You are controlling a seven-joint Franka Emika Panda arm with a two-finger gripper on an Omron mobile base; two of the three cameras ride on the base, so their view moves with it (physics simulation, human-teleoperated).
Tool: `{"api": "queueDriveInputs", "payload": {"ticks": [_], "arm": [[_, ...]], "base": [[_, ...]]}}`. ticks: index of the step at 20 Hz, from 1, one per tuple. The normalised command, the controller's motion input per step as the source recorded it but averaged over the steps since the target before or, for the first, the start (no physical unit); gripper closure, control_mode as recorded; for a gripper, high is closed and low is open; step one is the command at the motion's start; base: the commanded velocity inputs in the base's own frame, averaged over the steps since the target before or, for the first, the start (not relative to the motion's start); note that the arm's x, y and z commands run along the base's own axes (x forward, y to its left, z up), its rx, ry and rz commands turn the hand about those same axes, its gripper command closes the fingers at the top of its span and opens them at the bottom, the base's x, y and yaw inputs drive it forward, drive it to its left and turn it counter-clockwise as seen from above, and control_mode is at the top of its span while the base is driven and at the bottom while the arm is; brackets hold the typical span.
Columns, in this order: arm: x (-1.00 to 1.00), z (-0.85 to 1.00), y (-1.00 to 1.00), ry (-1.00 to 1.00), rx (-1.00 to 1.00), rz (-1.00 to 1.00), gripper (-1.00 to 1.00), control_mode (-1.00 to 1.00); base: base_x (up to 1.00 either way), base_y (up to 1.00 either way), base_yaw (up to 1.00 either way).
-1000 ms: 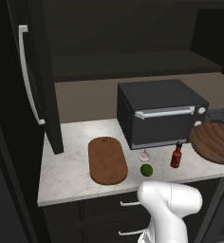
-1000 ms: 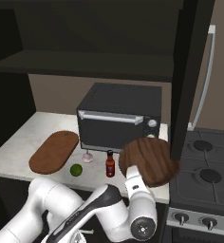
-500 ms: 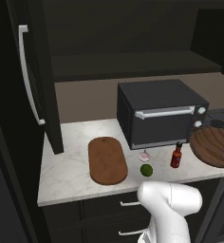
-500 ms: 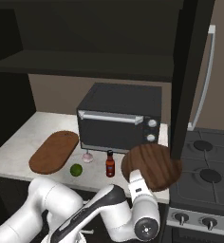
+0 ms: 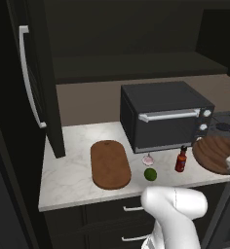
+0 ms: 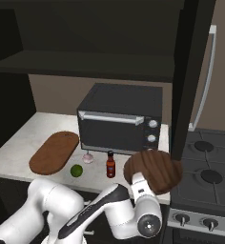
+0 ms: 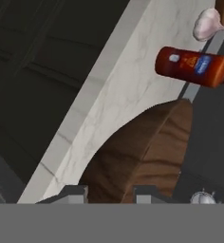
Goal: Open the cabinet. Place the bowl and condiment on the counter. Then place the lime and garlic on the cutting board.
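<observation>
A: Item one, the bowl (image 6: 153, 170)?
B: Round, brown, wood grain showing. It sits at the right end of the tabletop (image 5: 73, 170), beside the toaster oven (image 5: 163, 114), its rim hanging over the right edge. In the hand view its rim (image 7: 147, 152) rises between the two finger tips.

A: The hand (image 7: 109, 192)?
B: Fingers drawn close, clamped on the bowl's rim. Arm white, rising from below the tabletop.

A: Condiment (image 5: 181, 159)?
B: Small red bottle, black cap, upright on the tabletop in front of the oven, just left of the bowl and apart from it.

A: Garlic (image 5: 148, 159)?
B: Pale bulb on the tabletop, close against the oven's front, between the board and the bottle.

A: Lime (image 5: 150, 174)?
B: Dark green ball, just in front of the garlic, near the tabletop's front edge. Whether the two touch, I cannot tell.

A: Cutting board (image 5: 109, 164)?
B: Oblong, reddish-brown, flat on the tabletop left of the oven. Lime and garlic lie off it, to its right.

A: Cabinet (image 5: 31, 78)?
B: Near-black, doors swung open, long silver bar handle (image 5: 29, 78) on the left door. Dark shelf (image 5: 136, 65) visible inside, above the oven.

A: Anything else?
B: Stove (image 6: 205, 176) with burners to the right of the tabletop.
</observation>
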Motion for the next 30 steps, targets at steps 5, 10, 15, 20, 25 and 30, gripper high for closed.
{"api": "queueDriveInputs", "payload": {"ticks": [5,10,15,20,25,30], "arm": [[0.18,-0.28,-0.10,0.01,0.00,0.00,1.00,-1.00],[0.22,-0.29,-0.11,0.02,0.00,0.00,1.00,-1.00],[0.28,-0.16,-0.09,0.03,0.00,0.00,1.00,-1.00],[0.15,-0.04,-0.01,0.01,0.00,0.02,1.00,-1.00],[0.00,-0.01,0.10,0.00,0.00,0.09,1.00,-1.00],[0.00,-0.01,0.22,0.00,0.00,0.10,-1.00,-1.00]], "base": [[0.00,0.00,0.00],[0.00,0.00,0.00],[0.00,0.00,0.00],[0.00,0.00,0.00],[0.00,0.00,0.00],[0.00,0.00,0.00]]}}
